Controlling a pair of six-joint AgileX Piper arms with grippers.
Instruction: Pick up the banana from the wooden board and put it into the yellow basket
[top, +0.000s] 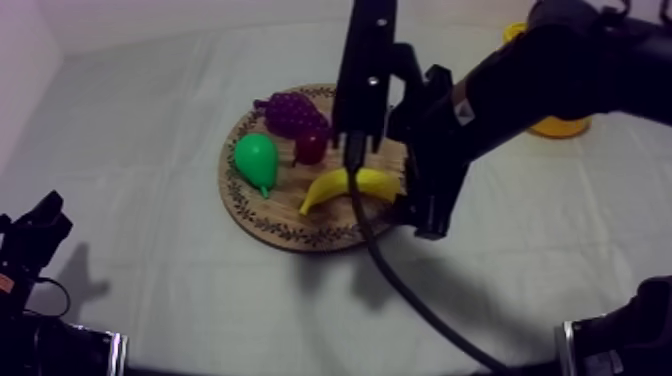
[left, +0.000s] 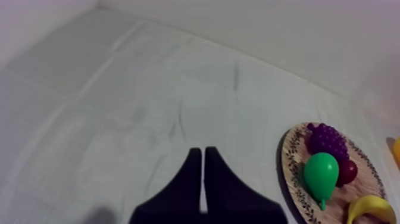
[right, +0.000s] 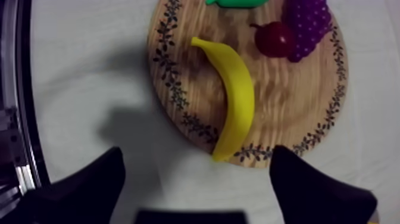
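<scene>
While its two black fingers lie pressed together in a narrow wedge with nothing between them, the left end effector (left: 203, 152) sits over bare cloth well to the left of the wooden board (top: 268, 228). Across the board from its left side lie a green pear (top: 257, 160), then a purple bunch of grapes (top: 293, 112) at the far edge with a small red fruit (top: 310, 148) against it, then the banana (top: 345, 187) on the near right part. The banana is bright yellow, smooth and curved, and lies flat on the wood. One end reaches the board's patterned rim and the other points toward the board's middle. It lies apart from the pear and the red fruit. The right end effector (right: 196, 154) hangs over the board's right edge with its fingers spread wide, one to each side of the banana's rim end, clasping nothing. The yellow basket (top: 558, 127) stands on the surface well to the right of the board, partly behind the right arm.
</scene>
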